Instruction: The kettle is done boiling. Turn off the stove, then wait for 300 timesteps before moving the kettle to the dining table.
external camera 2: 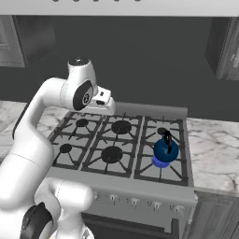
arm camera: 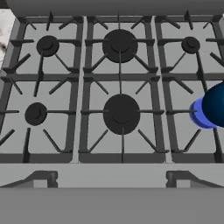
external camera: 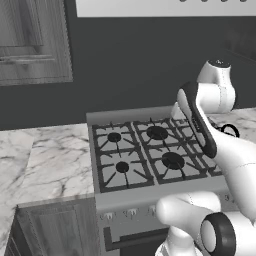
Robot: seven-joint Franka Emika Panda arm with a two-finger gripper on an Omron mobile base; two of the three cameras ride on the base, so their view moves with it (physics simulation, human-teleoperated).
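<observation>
The blue kettle (external camera 2: 165, 149) stands on the front right burner of the stove (external camera 2: 140, 186), with a blue flame glowing under it. In the hand view the kettle (arm camera: 216, 105) shows at the right edge, over the stove's (arm camera: 83, 87) black grates. My gripper (arm camera: 111, 179) hangs high above the stove's middle, facing down, left of the kettle and apart from it. Its fingertips (arm camera: 43, 178) stand wide apart with nothing between them, so it is open. The front knobs (external camera 2: 134, 201) sit in a row below the burners. The dining table is out of view.
White marble counters flank the stove on the left (external camera: 50, 160) and the right (external camera 2: 212, 149). A dark wall rises behind it, with a grey cabinet (external camera: 32, 45) at the upper left. My own arm (external camera: 220, 145) covers the stove's right side in the left base view.
</observation>
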